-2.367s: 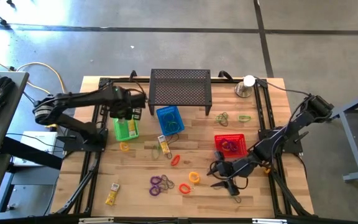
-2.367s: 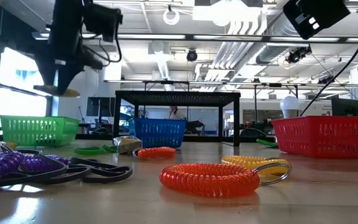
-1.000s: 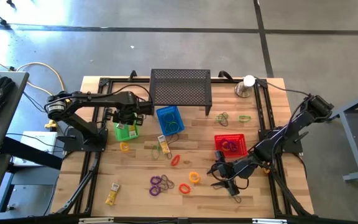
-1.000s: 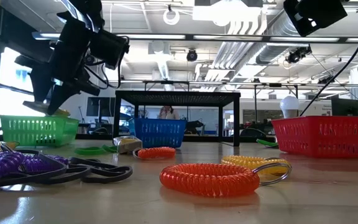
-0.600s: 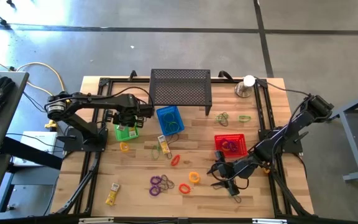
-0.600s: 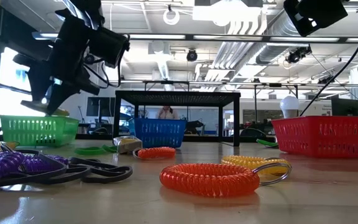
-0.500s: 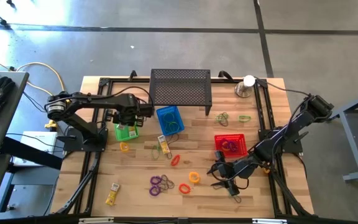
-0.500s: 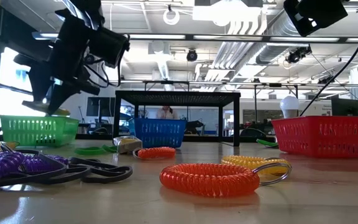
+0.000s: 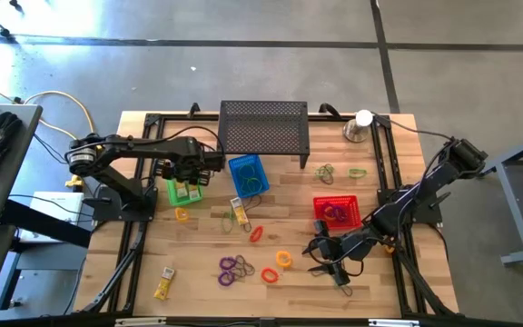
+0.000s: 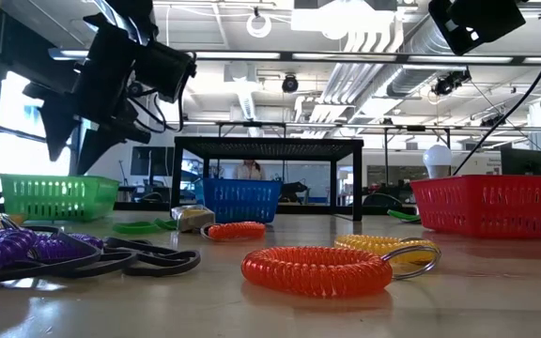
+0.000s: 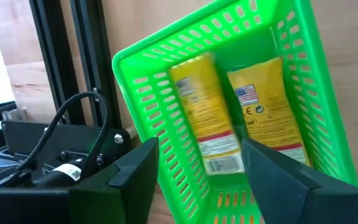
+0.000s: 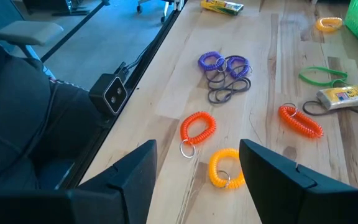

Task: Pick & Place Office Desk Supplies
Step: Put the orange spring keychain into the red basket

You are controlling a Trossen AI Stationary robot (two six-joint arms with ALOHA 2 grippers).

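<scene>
Green basket (image 11: 241, 50) at the table's left holds two yellow packets (image 11: 263, 109) lying side by side; the left gripper (image 11: 197, 171) hovers just above, fingers spread, empty. Coiled loops (image 9: 236, 268) litter the middle. Rightward, the right gripper (image 9: 319, 257) hovers still near the red basket (image 9: 336, 212), parted, empty.
</scene>
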